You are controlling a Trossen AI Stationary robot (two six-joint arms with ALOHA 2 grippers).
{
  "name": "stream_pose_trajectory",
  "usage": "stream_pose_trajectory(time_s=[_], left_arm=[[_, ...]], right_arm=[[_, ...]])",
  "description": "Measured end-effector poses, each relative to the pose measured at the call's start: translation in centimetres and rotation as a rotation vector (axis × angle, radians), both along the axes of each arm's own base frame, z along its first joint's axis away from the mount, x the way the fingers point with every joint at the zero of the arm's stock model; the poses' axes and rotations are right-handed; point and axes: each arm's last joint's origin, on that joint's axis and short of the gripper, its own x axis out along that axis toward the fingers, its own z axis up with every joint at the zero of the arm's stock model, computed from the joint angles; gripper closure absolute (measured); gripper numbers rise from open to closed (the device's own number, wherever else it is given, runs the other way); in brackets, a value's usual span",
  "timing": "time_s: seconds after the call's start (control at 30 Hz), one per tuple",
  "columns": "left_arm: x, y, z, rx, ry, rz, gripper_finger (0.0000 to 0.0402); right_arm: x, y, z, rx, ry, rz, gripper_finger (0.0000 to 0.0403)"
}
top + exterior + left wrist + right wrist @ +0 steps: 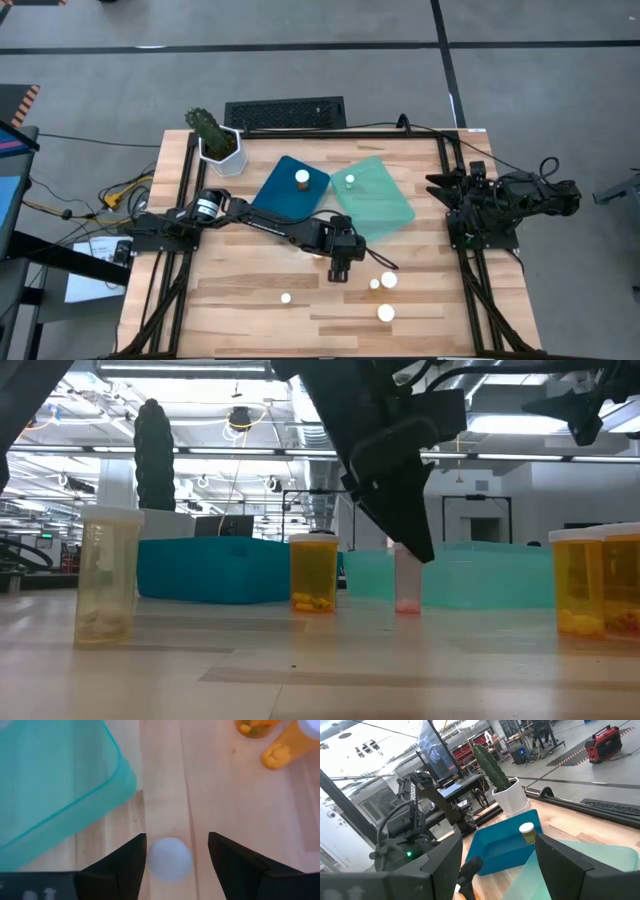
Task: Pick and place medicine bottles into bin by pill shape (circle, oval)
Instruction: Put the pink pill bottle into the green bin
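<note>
My left gripper [338,270] hangs open over the table's middle, just near of the mint green tray [375,197]. Its fingers stand on either side of a small bottle's white cap [170,859] without clearly touching it. The low view shows this bottle [407,582] upright on the table with pink pills at its bottom. One bottle [302,178] stands in the dark blue tray [288,190], and one [350,181] in the green tray. Several more bottles stand on the table [386,313]. My right gripper [443,190] waits open at the table's right edge.
A white cactus pot [222,150] stands at the far left and a black keyboard [285,113] lies at the far edge. Two bottles [383,282] stand close to the right of my left gripper, and one [286,297] stands to its near left.
</note>
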Motion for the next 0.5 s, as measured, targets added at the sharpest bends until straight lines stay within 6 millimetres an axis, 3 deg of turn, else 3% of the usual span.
stream_pose_trajectory(time_s=[0.27, 0.5], left_arm=[[0.0, 0.4, -0.1, 0.005, 0.012, -0.004, 0.0259], [0.1, 1.1, -0.1, 0.005, 0.013, 0.012, 0.0287]], right_arm=[[0.0, 0.0, 0.0, 0.000, 0.000, 0.000, 0.0143], [0.0, 0.0, 0.0, -0.001, 0.000, 0.000, 0.0143]])
